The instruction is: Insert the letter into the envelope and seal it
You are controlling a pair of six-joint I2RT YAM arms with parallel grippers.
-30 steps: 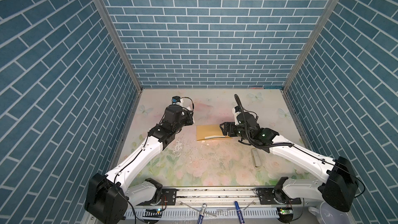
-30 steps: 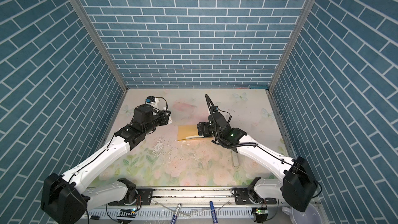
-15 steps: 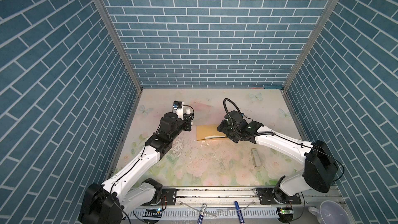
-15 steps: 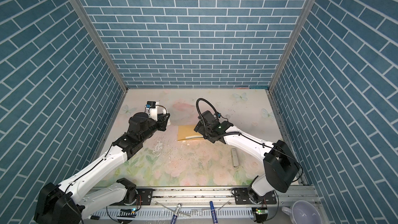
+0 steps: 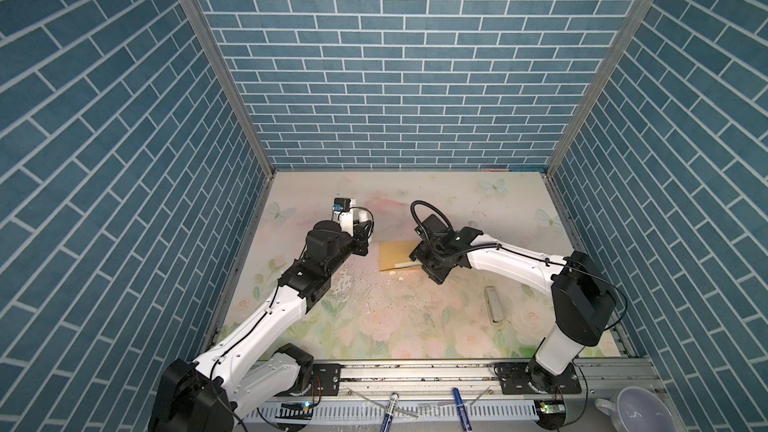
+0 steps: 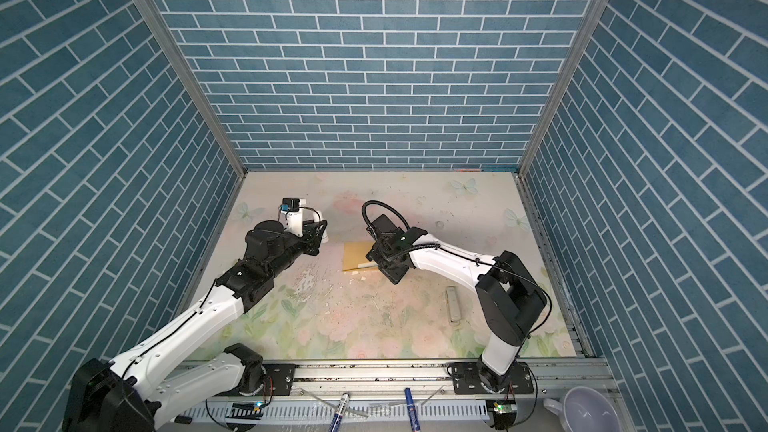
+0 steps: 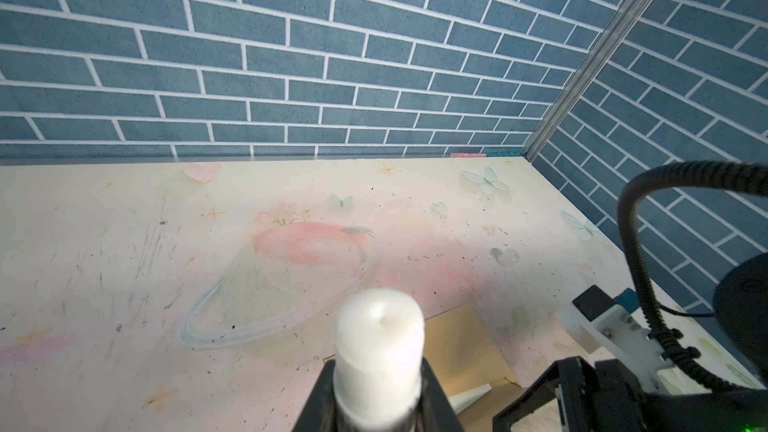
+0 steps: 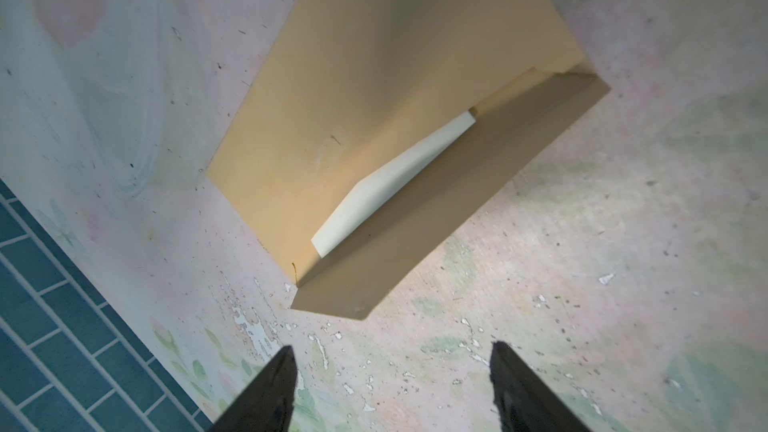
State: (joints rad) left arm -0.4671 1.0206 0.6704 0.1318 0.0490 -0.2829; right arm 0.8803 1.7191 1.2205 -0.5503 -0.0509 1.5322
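The mustard-yellow envelope [image 5: 395, 252] [image 6: 354, 252] [image 8: 374, 76] lies flat at mid-table with its flap [image 8: 436, 222] lifted off the body. A pale cream strip [image 8: 395, 184] [image 7: 469, 398] shows in the mouth under the flap; I cannot tell whether it is the letter's edge. My right gripper [image 8: 392, 351] [image 5: 434, 273] hangs open and holds nothing, just off the flap's free edge above the table. My left gripper [image 7: 378, 401] [image 5: 360, 235] is shut on a white cylindrical stick [image 7: 379, 338], to the left of the envelope and clear of it.
A pale grey bar-shaped object [image 5: 494, 305] [image 6: 454, 304] lies on the floral mat to the right, near the right arm. Two markers [image 5: 388, 409] lie on the front rail and a white cup [image 5: 640, 411] stands outside the front right corner. Brick walls close three sides.
The right arm has folded up over its base while its gripper stayed at the envelope's right end, with the jaws somewhat narrower. The left gripper has shifted slightly, still holding the stick.
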